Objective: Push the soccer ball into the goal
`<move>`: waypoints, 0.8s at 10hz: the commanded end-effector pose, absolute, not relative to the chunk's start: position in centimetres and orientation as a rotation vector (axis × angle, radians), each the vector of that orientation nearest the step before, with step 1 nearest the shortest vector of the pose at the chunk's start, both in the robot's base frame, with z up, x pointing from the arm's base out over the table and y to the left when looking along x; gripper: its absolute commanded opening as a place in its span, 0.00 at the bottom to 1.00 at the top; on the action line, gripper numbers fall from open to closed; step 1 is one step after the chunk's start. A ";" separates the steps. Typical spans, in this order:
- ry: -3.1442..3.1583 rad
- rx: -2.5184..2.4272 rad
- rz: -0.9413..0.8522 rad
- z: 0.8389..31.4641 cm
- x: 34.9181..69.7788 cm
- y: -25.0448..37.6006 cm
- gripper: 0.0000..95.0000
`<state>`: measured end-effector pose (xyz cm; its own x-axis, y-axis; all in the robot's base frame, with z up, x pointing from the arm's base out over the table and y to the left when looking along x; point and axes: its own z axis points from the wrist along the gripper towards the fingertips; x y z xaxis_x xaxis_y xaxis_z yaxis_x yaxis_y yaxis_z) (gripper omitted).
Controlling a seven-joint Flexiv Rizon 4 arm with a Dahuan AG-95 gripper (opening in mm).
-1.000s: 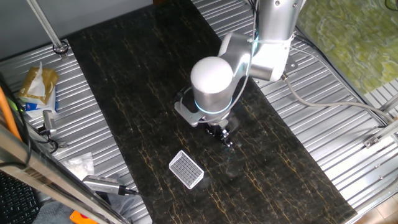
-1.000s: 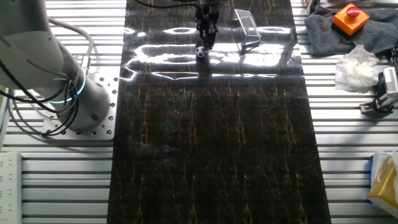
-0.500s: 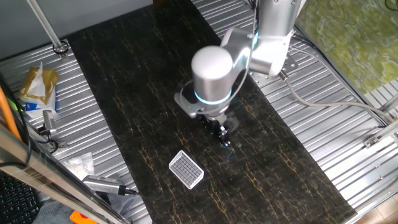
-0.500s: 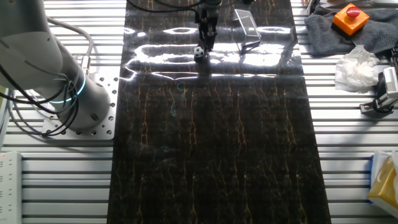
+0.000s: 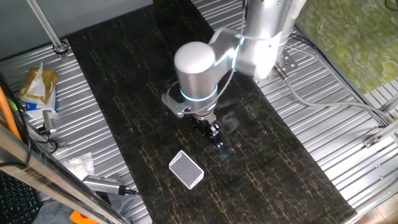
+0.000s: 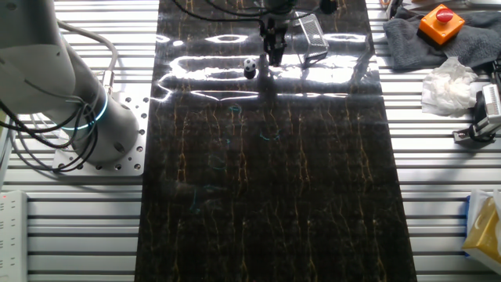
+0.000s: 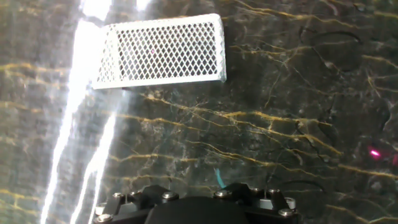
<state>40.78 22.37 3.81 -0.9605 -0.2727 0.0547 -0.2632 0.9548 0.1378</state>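
Standing over the dark marbled table top (image 6: 266, 196), the arm has its gripper (image 6: 274, 53) lowered near the surface, tip pointing down. From the other fixed view, the soccer ball (image 6: 250, 67) sits on the table just to one side of the gripper, apart from it, not touching. On the opposite side of the gripper is the goal (image 6: 311, 33), a white-framed mesh box, so the gripper hangs between ball and goal. From the first fixed view the goal (image 5: 186, 169) lies near the gripper (image 5: 216, 138); the ball is hidden there, probably behind the arm. Hand view shows the goal (image 7: 163, 51) ahead, no ball in sight. Finger spacing: cannot tell, the fingers look dark; nothing appears held. Orange button box (image 6: 442, 22) on grey cloth (image 6: 407, 41) off to the side.
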 end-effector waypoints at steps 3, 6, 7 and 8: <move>-2.999 0.498 -0.058 4.1 40.5 22.3 0.80; -2.983 0.577 0.032 4.2 40.5 22.3 0.80; -2.976 0.602 0.043 4.2 40.5 22.3 0.80; -2.962 0.678 0.068 4.2 40.5 22.3 0.80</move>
<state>40.50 22.37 4.03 -0.9078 -0.4051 0.1088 -0.4089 0.9125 -0.0135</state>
